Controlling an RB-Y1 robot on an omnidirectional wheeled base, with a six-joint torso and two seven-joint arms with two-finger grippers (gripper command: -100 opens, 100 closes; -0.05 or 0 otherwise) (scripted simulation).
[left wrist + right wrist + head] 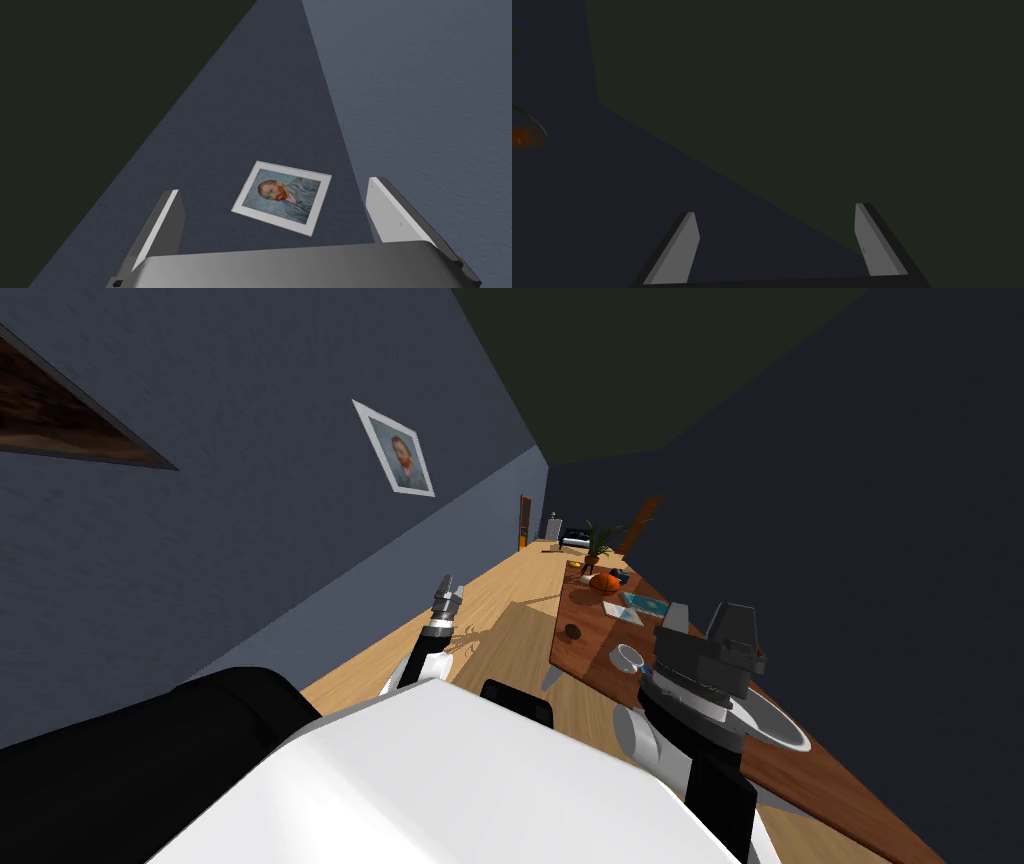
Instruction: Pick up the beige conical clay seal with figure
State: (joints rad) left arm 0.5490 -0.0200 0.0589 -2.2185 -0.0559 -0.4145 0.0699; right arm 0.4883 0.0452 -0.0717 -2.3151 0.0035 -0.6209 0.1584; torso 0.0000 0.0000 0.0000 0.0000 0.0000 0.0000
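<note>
With jaws of left gripper point(275, 186) and right gripper point(774, 215) wide and empty, lower right one squarely over presumed seal point(572, 631), small brown lump on tabletop point(598, 640) near white bowl point(628, 658).

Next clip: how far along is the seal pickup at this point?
Done: only the approach; I stand by the table. In hand: nothing. The left claw and the right claw are both open and empty, and the right arm is raised beside the table. Left: the whole pick. A small brown lump near the table's edge may be the seal, but I cannot tell. Reaching, closing and lifting are not yet done.
</note>
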